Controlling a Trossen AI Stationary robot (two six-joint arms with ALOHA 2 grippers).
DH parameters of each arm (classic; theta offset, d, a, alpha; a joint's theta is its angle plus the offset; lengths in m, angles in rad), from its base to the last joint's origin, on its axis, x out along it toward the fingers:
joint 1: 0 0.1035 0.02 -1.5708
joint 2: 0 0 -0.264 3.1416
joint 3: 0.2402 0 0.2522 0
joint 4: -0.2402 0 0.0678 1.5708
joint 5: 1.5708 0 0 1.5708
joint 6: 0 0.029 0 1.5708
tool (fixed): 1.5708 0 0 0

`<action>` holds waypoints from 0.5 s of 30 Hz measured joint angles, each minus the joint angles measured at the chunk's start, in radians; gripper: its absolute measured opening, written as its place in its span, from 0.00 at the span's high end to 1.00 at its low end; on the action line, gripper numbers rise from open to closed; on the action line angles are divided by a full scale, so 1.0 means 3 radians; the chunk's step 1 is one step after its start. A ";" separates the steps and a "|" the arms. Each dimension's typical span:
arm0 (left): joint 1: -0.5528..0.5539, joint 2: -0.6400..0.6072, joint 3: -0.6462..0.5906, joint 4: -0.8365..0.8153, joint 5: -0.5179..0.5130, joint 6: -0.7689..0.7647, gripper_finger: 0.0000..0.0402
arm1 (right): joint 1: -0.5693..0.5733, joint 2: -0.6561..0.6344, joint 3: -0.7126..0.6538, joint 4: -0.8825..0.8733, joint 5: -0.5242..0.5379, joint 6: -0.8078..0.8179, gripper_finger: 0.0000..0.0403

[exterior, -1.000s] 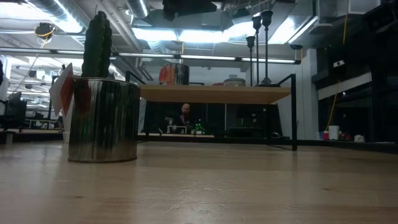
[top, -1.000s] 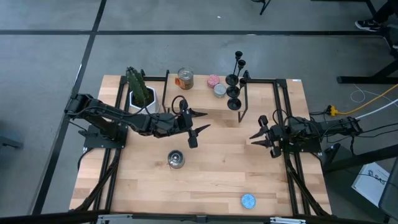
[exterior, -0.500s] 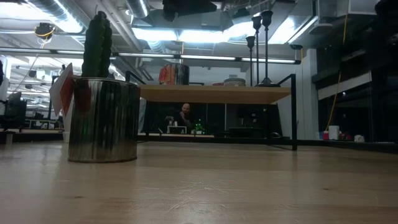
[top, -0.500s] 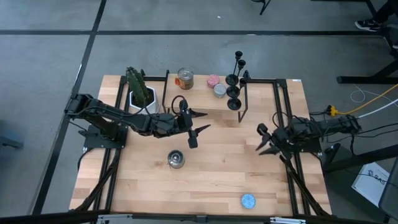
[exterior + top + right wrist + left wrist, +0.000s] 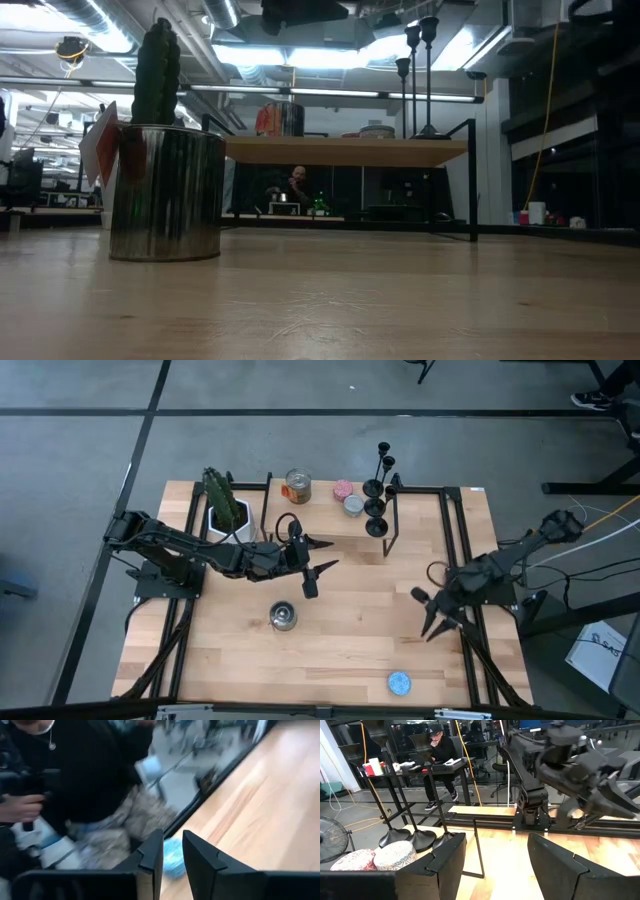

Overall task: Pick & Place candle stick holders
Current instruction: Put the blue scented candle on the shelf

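The right gripper point(image 5: 437, 615) has swung from the table's right edge toward the near side, its arm now angled back to the right; the left arm has not stirred. The right jaws stand a narrow gap apart with nothing between them, pointing toward a small blue disc point(image 5: 172, 856) near the table's front edge. The left gripper point(image 5: 318, 558) hangs over the middle of the table, jaws spread wide and empty (a silver tin point(image 5: 283, 616) sits just in front of it). The candle stick holders point(image 5: 378, 488) stand clustered on the raised shelf point(image 5: 325, 525) at the back, beside two small patterned tins point(image 5: 372, 858). A potted cactus point(image 5: 222, 500) stands at the back left.
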 joint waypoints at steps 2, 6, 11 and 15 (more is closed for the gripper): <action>0.0000 0.0000 0.0000 0.0000 -0.0001 -0.0003 0.48 | 0.0153 0.0245 0.0053 0.0000 0.0000 0.0232 0.82; -0.0014 0.0000 0.0001 -0.0007 -0.0002 0.0000 0.48 | 0.0484 0.0655 0.0102 0.0040 0.0000 0.0613 0.82; -0.0016 0.0000 0.0004 -0.0122 -0.0003 -0.0028 0.48 | 0.0928 0.1054 0.0103 0.0249 0.0024 0.0935 0.82; -0.0017 0.0000 0.0004 -0.0217 -0.0004 -0.0115 0.48 | 0.1268 0.1295 0.0103 0.0464 0.0319 0.1268 0.82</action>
